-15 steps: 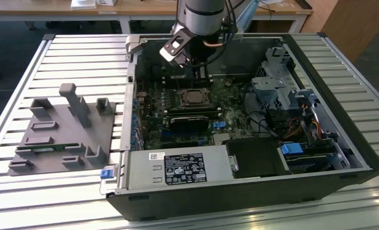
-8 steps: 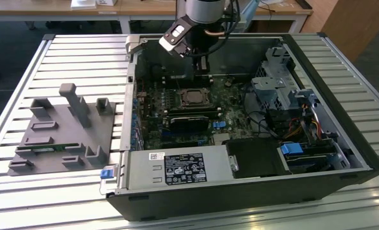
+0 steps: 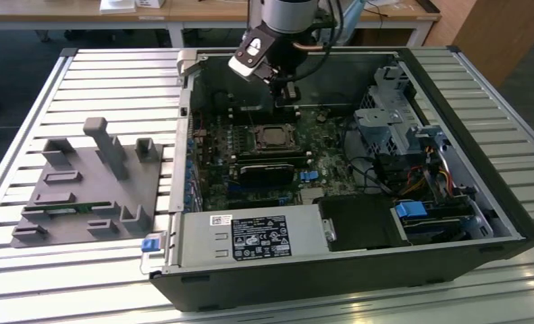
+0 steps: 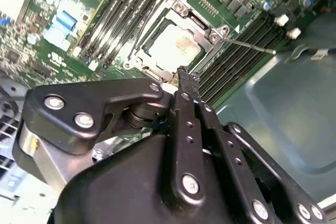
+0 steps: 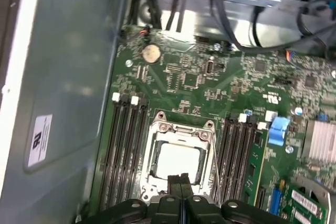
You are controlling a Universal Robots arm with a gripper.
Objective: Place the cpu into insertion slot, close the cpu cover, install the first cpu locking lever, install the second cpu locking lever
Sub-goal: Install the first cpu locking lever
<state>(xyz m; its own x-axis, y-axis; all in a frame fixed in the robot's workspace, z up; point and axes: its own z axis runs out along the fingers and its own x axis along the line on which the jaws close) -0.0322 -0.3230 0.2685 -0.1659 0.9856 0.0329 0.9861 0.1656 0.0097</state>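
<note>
The cpu, a pale silvery square, lies in the insertion slot on the green motherboard. The cpu cover, a silver frame with a square window, lies flat around the chip. A thin locking lever sticks out sideways over the black memory slots. Another wire lever runs along the socket's side. My gripper is shut with nothing between its black fingers, its tips hovering just over the socket's edge. In the exterior view the gripper hangs inside the case, above and behind the cpu.
The open computer case lies on a slatted table. Drive cages and cables fill its side on the exterior view's right, and a power supply sits at the front. A grey fixture stands on the exterior view's left.
</note>
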